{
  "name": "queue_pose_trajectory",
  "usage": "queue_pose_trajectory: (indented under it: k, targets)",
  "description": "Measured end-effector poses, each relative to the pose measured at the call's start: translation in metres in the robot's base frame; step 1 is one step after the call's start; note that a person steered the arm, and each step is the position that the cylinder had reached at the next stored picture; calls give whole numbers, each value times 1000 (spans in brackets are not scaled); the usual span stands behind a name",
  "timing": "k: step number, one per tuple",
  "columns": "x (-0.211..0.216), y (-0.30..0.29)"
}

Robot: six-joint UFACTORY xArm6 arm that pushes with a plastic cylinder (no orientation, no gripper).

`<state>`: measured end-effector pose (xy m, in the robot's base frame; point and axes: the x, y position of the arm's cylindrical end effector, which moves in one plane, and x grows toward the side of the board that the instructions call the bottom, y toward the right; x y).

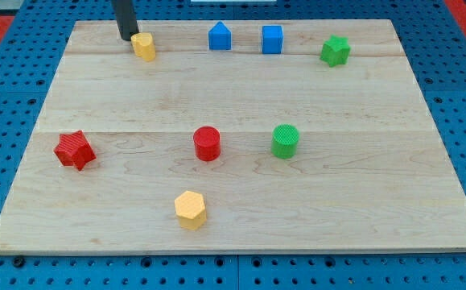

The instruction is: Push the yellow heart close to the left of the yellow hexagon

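Yellow heart [143, 46], yellow hexagon [191, 209], red star [75, 150], blue cube [272, 39], pale wooden board [361, 201] (visible grain)

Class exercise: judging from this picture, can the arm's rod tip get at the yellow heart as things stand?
Probably yes. My tip is already right beside the yellow heart, on its upper-left side at the view's top, and no other block lies between them.

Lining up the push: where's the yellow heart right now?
The yellow heart sits near the board's top edge, toward the view's left, with my tip touching or almost touching its left side. The blue pentagon-like block is its nearest neighbour, to its right.
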<state>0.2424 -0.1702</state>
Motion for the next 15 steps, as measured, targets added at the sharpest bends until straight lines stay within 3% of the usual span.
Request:
queue_pose_trajectory:
  k: [1, 2, 3, 5, 6, 7, 8, 11, 13, 15]
  targets:
    - [20, 15]
    - [10, 12]
    - [23, 45]
    - [119, 79]
    - [142, 96]
    - [136, 129]
    - [170, 132]
    - [199, 43]
    - [270, 72]
    - [238, 31]
